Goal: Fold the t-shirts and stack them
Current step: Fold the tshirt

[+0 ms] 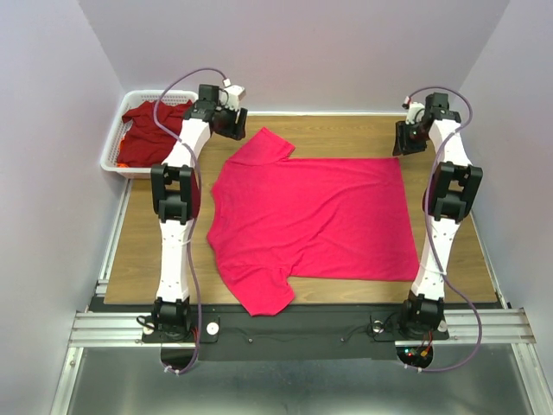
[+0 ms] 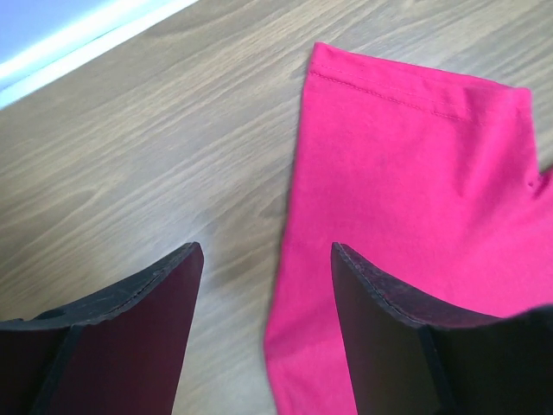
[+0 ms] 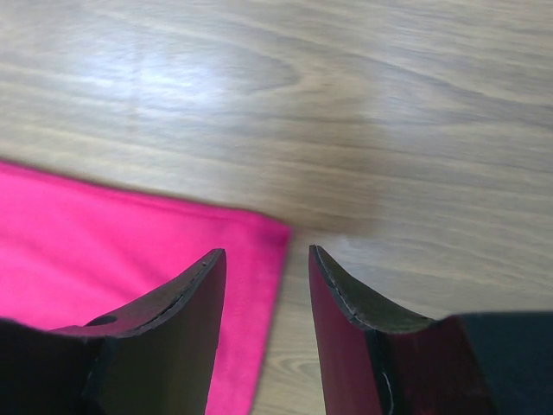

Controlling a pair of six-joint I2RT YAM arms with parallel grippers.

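The pink shirt (image 1: pixel 311 220) lies spread flat on the tabletop (image 1: pixel 346 138) at mid-frame. The maroon shirt (image 1: pixel 154 130) is bunched in the basket (image 1: pixel 111 154) at upper left. The left end effector (image 2: pixel 268 251) is open and empty just beside the pink sleeve (image 2: pixel 406 173). The right end effector (image 3: pixel 263 252) is also open and empty, over the hem corner (image 3: pixel 259 232).
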